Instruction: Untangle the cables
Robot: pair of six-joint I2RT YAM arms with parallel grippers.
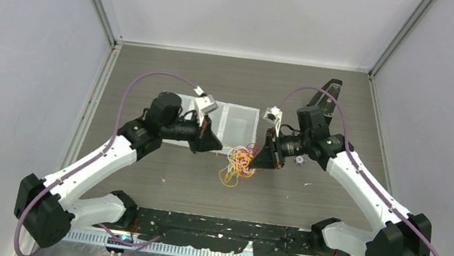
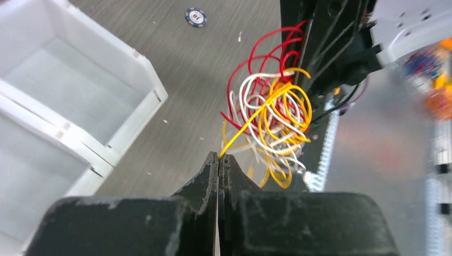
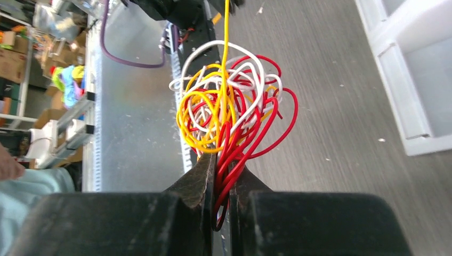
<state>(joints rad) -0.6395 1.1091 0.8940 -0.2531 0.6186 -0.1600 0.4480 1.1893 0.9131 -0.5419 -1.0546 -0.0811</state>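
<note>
Red, white and yellow cables (image 1: 238, 164) bunch mid-frame between my left gripper (image 2: 219, 158), pinching a yellow strand, and right gripper (image 3: 221, 175), pinching red ones; next, I'd pull apart slowly.

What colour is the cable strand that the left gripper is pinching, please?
The strand in the left gripper is yellow; left wrist view shows it best.

Glossy, smooth plastic-sheathed cables (image 2: 266, 106); scuffed, matt black jaws; a matt, grey wood-grain bench (image 2: 186, 69); bins (image 2: 58, 85) of smooth, faintly shiny white plastic.
</note>
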